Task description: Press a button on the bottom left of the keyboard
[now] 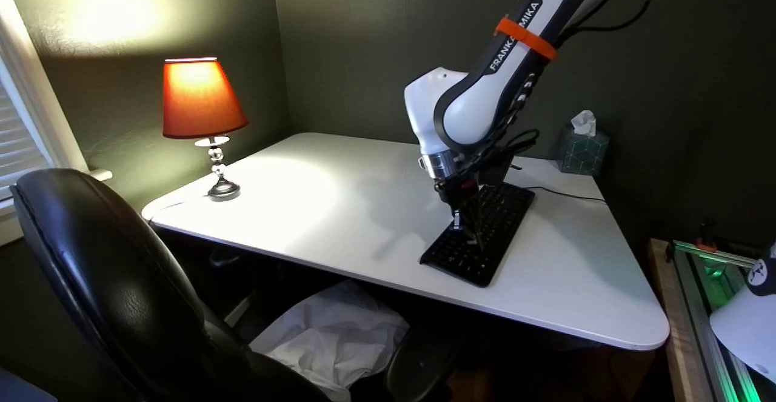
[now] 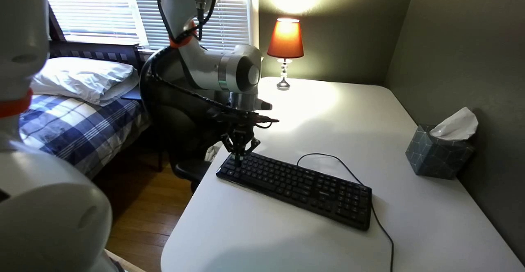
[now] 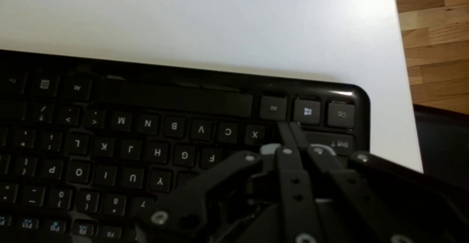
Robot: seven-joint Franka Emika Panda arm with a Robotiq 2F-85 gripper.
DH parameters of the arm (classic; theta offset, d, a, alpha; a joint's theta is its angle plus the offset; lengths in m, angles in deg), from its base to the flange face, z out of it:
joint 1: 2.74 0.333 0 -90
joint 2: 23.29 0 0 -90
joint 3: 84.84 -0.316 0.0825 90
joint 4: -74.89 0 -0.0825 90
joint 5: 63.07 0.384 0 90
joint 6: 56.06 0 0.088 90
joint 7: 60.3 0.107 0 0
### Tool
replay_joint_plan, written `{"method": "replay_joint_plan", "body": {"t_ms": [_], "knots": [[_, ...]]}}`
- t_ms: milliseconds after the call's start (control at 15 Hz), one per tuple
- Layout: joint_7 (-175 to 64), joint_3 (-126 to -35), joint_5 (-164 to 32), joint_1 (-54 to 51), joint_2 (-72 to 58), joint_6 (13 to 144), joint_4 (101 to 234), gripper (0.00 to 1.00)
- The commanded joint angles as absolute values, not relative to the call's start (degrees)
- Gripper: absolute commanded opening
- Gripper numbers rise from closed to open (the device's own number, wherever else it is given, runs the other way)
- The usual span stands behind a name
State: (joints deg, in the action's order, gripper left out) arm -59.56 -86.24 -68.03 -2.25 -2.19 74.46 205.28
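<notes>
The tool (image 3: 290,125) is held low over the bottom-left end of the keyboard (image 2: 293,188), pointed downward, its two fingers (image 3: 288,137) set together side by side. In the wrist view, where the lettering is shown upside down, the fingertips (image 3: 283,126) are framed between the X key (image 3: 255,134) and the Shift key (image 3: 331,142), right by the Windows key (image 3: 307,111). Out at the corner, the Ctrl key (image 3: 340,114) is seen whole! Whether any key is being pressed cannot be told from here. The keyboard itself is laid flat on the worktop (image 2: 287,241), its left end set near the edge; in an exterior view its thin black cable (image 2: 342,163) is seen looped behind it and trailed along the surface. Above, the white arm (image 1: 503,68), banded in orange, is bent over the keys. In both exterior views a lit lamp (image 1: 201,102) with a red-orange shade is seen, set well apart from the keyboard, and a tissue box (image 2: 439,157) is placed near the wall (image 2: 471,67), a white tissue (image 2: 457,125) raised from its top. Close by the worktop, a black chair (image 1: 127,281) is parked.
</notes>
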Motion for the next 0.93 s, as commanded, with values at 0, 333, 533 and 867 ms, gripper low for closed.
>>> {"method": "replay_joint_plan", "body": {"t_ms": [0, 333, 533, 867], "knots": [[-61.29, -86.10, -67.32, -2.30, -1.30, 73.57, 204.47, 0.00], [-62.40, -86.18, -67.13, -2.53, -0.86, 73.19, 204.14, 0.00], [-62.93, -86.24, -67.07, -2.60, -0.59, 72.96, 203.85, 0.00], [-63.52, -86.32, -66.99, -2.65, 0.06, 72.76, 203.21, 0.00]]}}
